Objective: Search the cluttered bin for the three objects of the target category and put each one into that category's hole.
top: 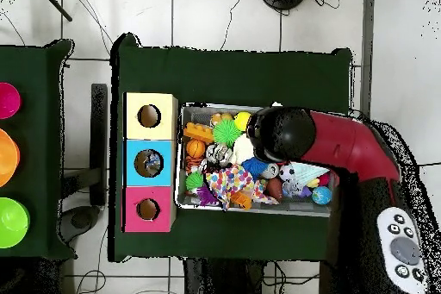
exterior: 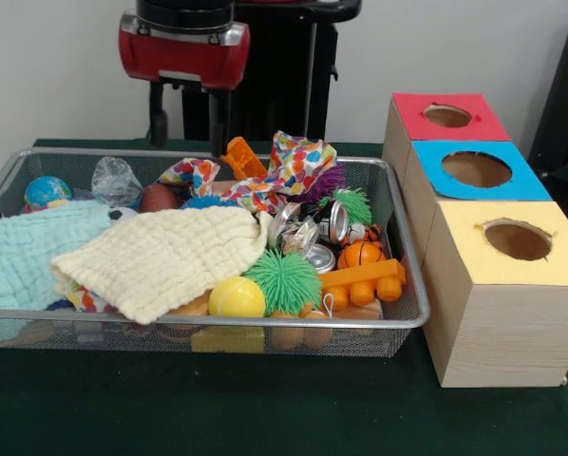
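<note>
— Wads of clear film are what is wanted; where can one be seen in the cluttered bin [exterior: 406, 321]?

— One crinkled transparent wad [exterior: 116, 180] is seen at the bin's far end from the wooden boxes, beside a blue globe ball [exterior: 47, 191] and against the back rim. More clear film [exterior: 300, 231] may be made out among the round metal tins [exterior: 320, 257] in the half of the bin nearer the boxes, though that cannot be told for certain. A third is not seen; it may be hidden under the cream cloth [exterior: 160, 255] or the pale green cloth [exterior: 28, 255].

— And the hole?

— The blue-faced hole [exterior: 476, 169] is found in the middle box of the three beside the bin, between the red-faced and yellow-faced ones. In the overhead view something seems to lie inside it already, but what it is cannot be told.

— How is the gripper [exterior: 185, 119] held?

— It is held high above the cream cloth. It is released, and nothing is seen carried.

— So which step is in hand?

— Searching, it is judged. Next, the gripper would need to be brought down over the exposed wad by the globe ball, and closed on the film alone.
</note>
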`<state>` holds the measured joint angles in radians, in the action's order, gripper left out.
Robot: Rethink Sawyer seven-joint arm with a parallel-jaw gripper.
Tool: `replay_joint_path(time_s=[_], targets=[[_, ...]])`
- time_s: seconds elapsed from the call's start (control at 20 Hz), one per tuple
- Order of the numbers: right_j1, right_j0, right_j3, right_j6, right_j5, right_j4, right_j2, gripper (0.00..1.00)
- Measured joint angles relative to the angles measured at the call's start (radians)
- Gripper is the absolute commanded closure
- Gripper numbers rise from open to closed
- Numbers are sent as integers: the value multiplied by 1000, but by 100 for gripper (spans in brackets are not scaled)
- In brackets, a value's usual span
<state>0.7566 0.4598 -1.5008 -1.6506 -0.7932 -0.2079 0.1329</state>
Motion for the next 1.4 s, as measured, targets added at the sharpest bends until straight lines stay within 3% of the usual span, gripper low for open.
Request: replay_joint_path(time_s=[0.65, 1.4], targets=[[23, 136, -39, 1, 0, -86, 99, 0], [15, 188, -62, 1, 0, -164, 172, 0]])
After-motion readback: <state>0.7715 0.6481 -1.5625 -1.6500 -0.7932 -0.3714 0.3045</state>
